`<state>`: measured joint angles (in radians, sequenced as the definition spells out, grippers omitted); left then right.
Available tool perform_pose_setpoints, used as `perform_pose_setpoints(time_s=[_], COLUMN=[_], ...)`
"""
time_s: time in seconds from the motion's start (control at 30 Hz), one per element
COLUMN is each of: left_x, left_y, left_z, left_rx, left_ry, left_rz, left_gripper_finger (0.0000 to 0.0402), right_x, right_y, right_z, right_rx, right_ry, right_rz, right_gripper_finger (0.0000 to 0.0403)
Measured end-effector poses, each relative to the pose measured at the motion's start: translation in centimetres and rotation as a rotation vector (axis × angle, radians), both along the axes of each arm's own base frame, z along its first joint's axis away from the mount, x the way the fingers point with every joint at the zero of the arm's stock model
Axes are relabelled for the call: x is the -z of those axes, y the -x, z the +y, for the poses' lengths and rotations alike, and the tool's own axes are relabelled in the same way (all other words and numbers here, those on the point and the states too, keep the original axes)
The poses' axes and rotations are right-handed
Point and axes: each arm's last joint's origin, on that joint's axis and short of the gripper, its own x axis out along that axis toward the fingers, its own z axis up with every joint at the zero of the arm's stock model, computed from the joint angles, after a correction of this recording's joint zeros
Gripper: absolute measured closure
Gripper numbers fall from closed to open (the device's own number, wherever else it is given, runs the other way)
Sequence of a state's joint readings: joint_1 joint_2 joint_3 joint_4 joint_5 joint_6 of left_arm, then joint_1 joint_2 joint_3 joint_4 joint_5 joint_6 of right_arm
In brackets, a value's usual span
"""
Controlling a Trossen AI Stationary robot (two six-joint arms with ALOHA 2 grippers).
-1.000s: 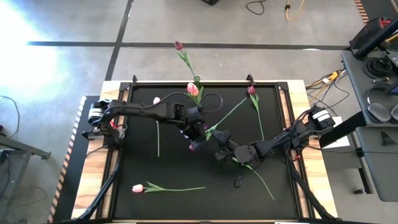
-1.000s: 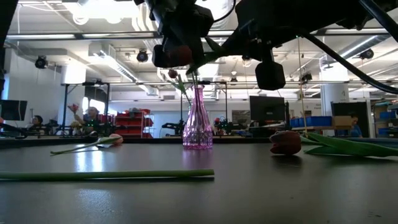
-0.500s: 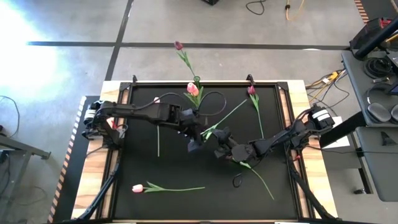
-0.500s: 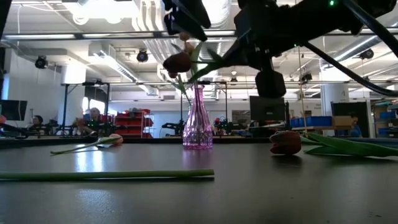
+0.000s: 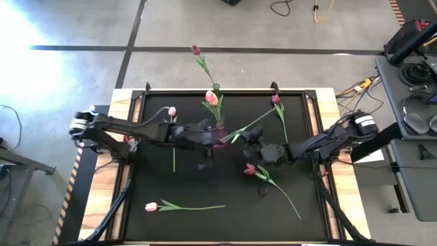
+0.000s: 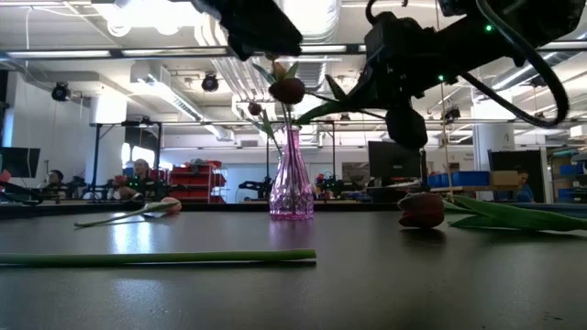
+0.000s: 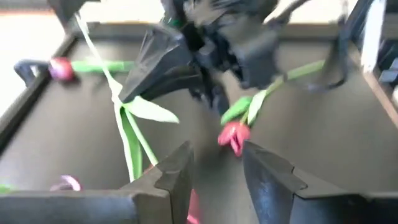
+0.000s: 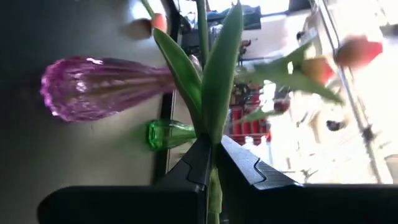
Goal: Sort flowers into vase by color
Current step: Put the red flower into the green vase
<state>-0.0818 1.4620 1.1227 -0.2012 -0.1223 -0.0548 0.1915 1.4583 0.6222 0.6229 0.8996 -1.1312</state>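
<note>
High view: the right claw (image 5: 240,139), pinching a dark red tulip's stem (image 5: 251,124), sits just beside the pink vase (image 5: 219,127), farther from it than the left claw (image 5: 208,152). Right wrist view: the stem runs lengthwise between pressed-together fingers (image 8: 239,163). Left wrist view: the left claw's fingers stand spread, empty.

The counter (image 5: 157,184) has a black top with pale wood strips along its sides. On it stands a vase (image 6: 292,183) of ribbed purple-pink glass, and beside that a smaller green glass vase (image 8: 171,134). The flowers have green stems and leaves. One tulip (image 5: 151,206) lying near the front is pale pink; another (image 5: 250,169) is deeper red. The flower (image 6: 290,89) held up over the purple vase has a dark maroon head. Both arms are black.
</note>
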Motion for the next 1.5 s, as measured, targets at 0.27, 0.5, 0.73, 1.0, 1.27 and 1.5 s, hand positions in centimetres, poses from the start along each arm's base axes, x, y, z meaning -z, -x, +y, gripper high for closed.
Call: perform_pose_setpoints(time_s=[0.27,0.5,0.73,1.0,1.27,1.5], left_x=[1.9,5.1,7.9,9.7,10.2,10.9], left_y=[5.9,9.5,12.1,14.0,13.9,13.5], left_z=[0.5,1.2,2.4,4.7,6.4,7.0], left_rx=[-0.007,-0.077,-0.161,-0.272,-0.306,-0.292], left_ry=[-0.015,-0.086,-0.176,-0.231,-0.282,-0.290], left_rz=[-0.377,-0.479,-0.638,-0.719,-0.691,-0.695], left_gripper_finger=[0.0286,0.0286,0.0287,0.0287,0.0287,0.0287], right_x=[-3.7,-7.5,-10.6,-11.4,-10.8,-10.2], right_y=[3.7,6.7,8.2,7.8,3.0,-1.0], right_z=[-4.5,-8.1,-12.9,-18.6,-22.9,-25.6], right_rx=[-0.047,-0.139,-0.195,-0.241,-0.260,-0.274], right_ry=[-0.203,-0.363,-0.525,-0.720,-0.834,-0.926], right_rz=[-0.272,-0.554,-0.858,-1.068,-1.151,-1.200], right_gripper_finger=[0.0385,0.0385,0.0385,0.0385,0.0385,0.0385])
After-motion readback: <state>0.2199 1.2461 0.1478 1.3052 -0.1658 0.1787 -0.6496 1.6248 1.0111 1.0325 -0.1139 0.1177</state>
